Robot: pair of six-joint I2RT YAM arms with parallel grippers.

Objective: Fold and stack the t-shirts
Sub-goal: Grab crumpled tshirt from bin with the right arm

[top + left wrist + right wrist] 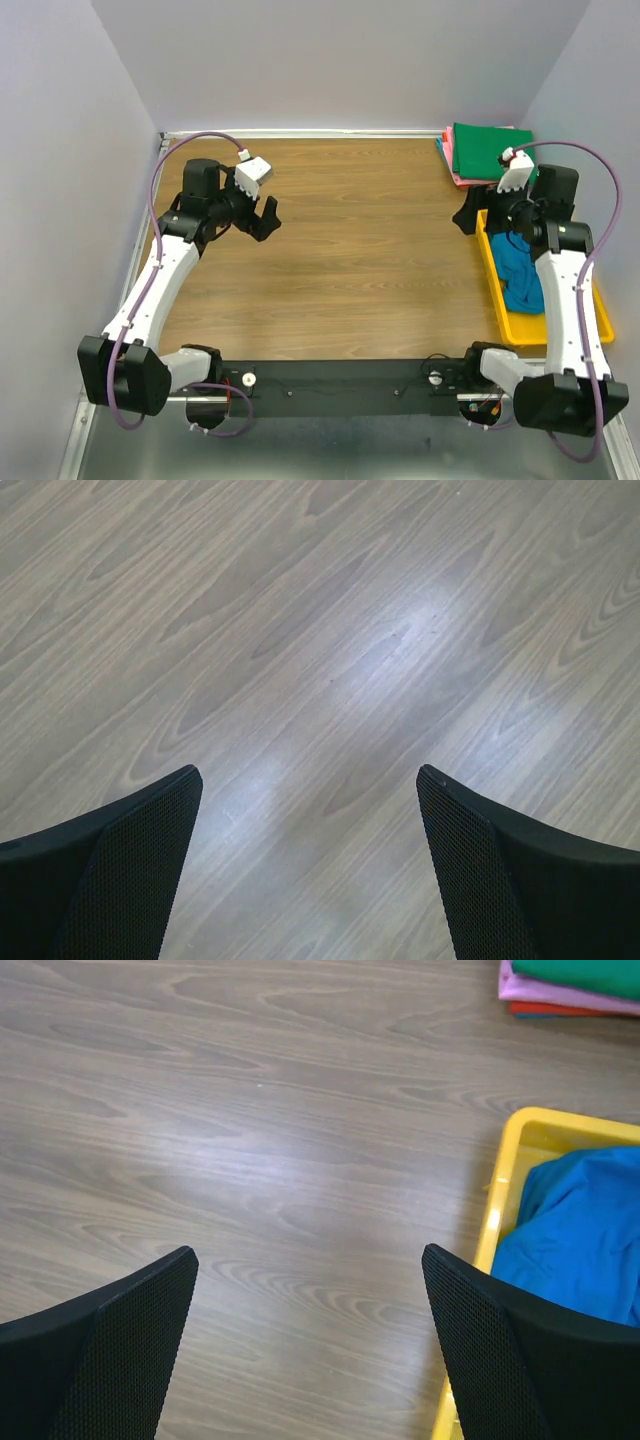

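Hanging wide open and empty, the left gripper (308, 772) is held over bare table (350, 250), and the right gripper (310, 1252), equally spread with nothing in it, is poised beside the yellow tray (522, 1132). The teal-blue t-shirt (580, 1230) is seen crumpled inside that tray; the folded stack (488, 150), dark green on top, is placed at the far right corner. If a bunched fold is pinched, the shirt may be dragged out tangled, or the tray pulled along.

Yellow tray (524, 329) on wooden table (350, 230)
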